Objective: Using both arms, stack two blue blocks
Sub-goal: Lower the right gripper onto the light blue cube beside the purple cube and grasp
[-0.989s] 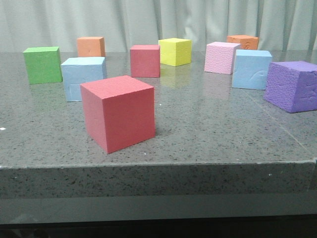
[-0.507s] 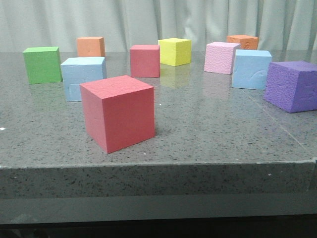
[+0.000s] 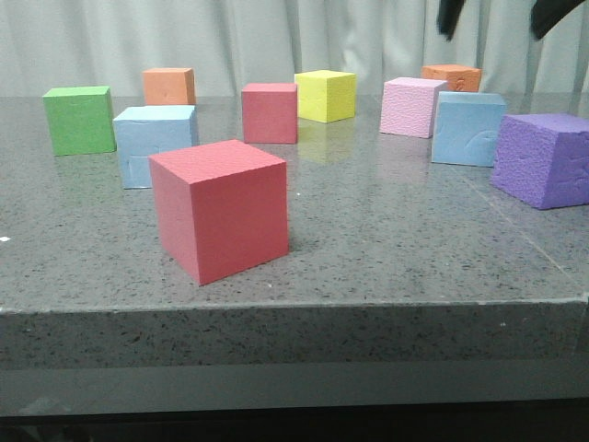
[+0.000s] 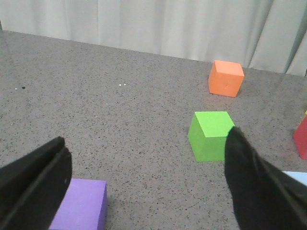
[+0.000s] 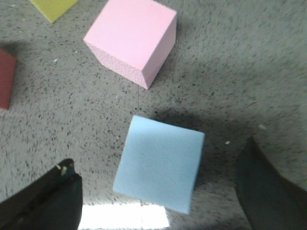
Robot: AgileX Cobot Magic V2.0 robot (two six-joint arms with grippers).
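Progress: nothing is stacked yet; both blue blocks sit singly on the table (image 3: 386, 239), well apart from each other, and neither is held.
Right gripper (image 3: 497, 17): its two dark fingers show at the top of the front view, spread wide apart and empty. It hangs above the right blue block (image 3: 467, 128). In its own wrist view the block (image 5: 160, 163) lies under the gap between the fingers, about midway between them, not touched by either.
Left gripper (image 4: 148, 191): fingers wide apart, holding nothing. It is not seen in the front view. Ahead of it lie a green cube (image 4: 211, 135) and an orange cube (image 4: 226, 78); a purple cube (image 4: 79, 203) sits close by one finger.
Left blue block (image 3: 154, 145): rests beyond the big red cube (image 3: 221, 210); only a pale blue sliver (image 4: 297, 176) at the edge of the left wrist view may be it, so the left gripper looks off to one side of it.
Neighbours of the right block: a pink cube (image 5: 132, 40) just beyond it from the gripper, another purple cube (image 3: 545, 158) beside it.
Left to do: by my reading, grasp one block, carry it over, set it on the other.
Change: the right gripper's fingers were absent from the front view half a second ago; now they are in frame. The cubes have not shifted.
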